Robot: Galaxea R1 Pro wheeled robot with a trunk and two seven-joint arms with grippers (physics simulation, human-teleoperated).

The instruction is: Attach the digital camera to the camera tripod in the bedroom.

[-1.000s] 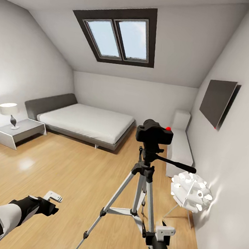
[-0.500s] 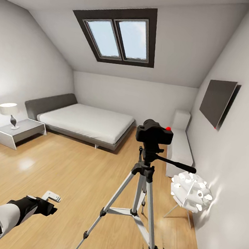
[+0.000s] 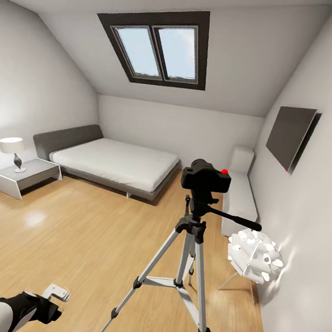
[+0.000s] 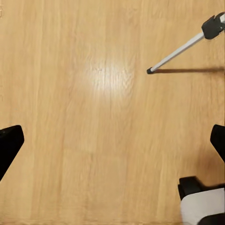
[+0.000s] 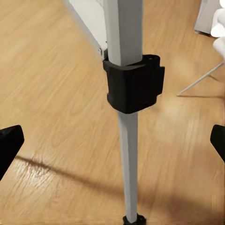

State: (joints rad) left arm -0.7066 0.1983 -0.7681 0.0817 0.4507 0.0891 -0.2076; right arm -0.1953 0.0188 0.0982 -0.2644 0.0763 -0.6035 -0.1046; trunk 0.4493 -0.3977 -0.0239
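The digital camera (image 3: 206, 178) sat on the black head of the camera tripod (image 3: 189, 252), which stood on the light wood floor (image 3: 74, 238) of the bedroom, at about five o'clock from the grey bed (image 3: 115, 164) and beside a white spiky lamp (image 3: 254, 256) at its three o'clock. Judged from how it rested, level and centred over the head with the pan handle running toward three o'clock, the mounting looked done. The left pincer (image 3: 57, 294) hung low at seven o'clock in the head view, empty, its fingers (image 4: 9, 143) spread wide over bare floor, well apart from a tripod foot. The right pincer (image 5: 112, 140), seen through its own wrist camera, was likewise wide and empty, facing a tripod leg and its black clamp collar (image 5: 134, 83) without touching them. The sensible step now would be to draw both arms away slowly, keeping the right one off that leg so the stand is not nudged and the camera not shaken loose.
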